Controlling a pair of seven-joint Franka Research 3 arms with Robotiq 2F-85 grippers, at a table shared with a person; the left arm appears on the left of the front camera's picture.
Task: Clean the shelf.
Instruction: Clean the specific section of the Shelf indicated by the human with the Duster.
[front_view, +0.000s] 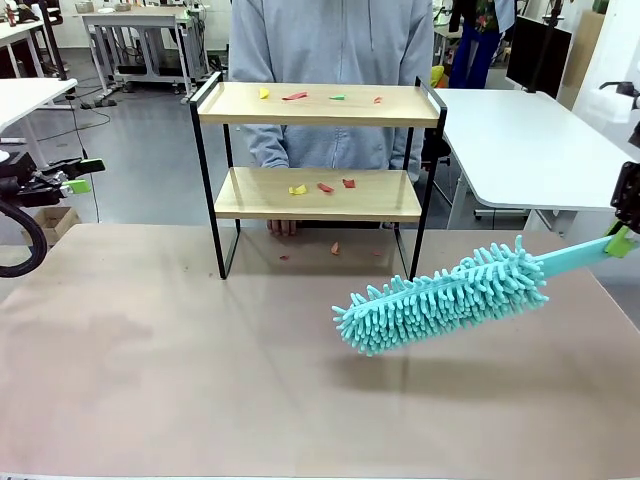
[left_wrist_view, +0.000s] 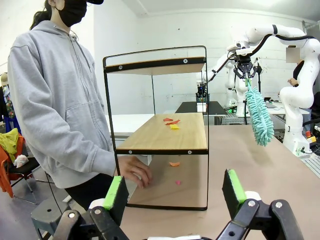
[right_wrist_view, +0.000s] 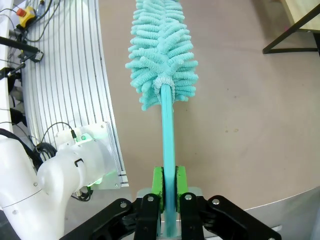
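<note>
The shelf stands at the table's far side, with two wooden boards in a black frame. Small red, yellow and green scraps lie on both boards and on the table under it. My right gripper at the right edge is shut on the handle of a teal fluffy duster, whose head hangs over the table in front of the shelf's right side, apart from it. In the right wrist view the duster handle sits clamped in the right gripper. My left gripper is open and empty at the far left, with the shelf ahead of its fingers.
A person in a grey hoodie stands behind the shelf, one hand resting on the table by its lower board. The brown table top is bare in front. White tables stand to the right and left.
</note>
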